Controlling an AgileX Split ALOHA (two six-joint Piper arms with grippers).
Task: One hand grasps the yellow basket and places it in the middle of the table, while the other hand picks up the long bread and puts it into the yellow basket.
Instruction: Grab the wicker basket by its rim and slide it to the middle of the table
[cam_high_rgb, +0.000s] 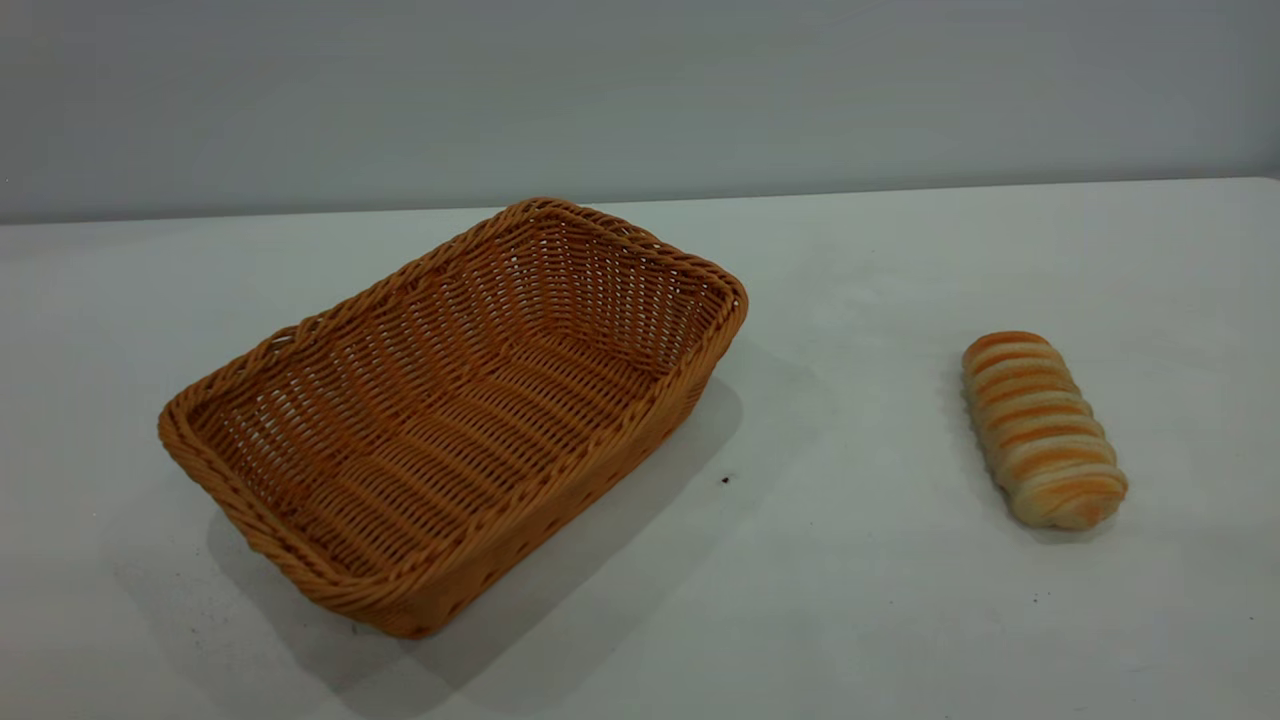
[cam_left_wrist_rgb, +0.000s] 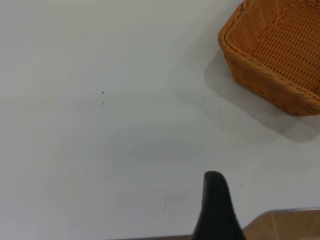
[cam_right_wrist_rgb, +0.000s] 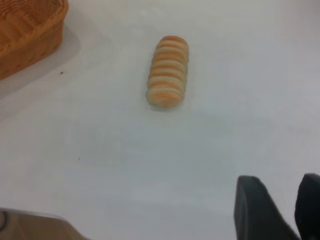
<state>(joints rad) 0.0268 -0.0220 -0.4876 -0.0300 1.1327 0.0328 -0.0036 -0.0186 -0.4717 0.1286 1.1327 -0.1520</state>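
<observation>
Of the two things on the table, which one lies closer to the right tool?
The long bread. It lies alone on the bare table, with the right tool nearer to it than to the yellow basket.

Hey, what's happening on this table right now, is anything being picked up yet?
Nothing is being handled yet. The yellow basket sits empty on the left part of the table, and the long bread lies apart from it on the right. The left gripper hangs over bare table short of the basket. The right gripper hangs short of the bread, fingers apart. Neither touches anything.
</observation>
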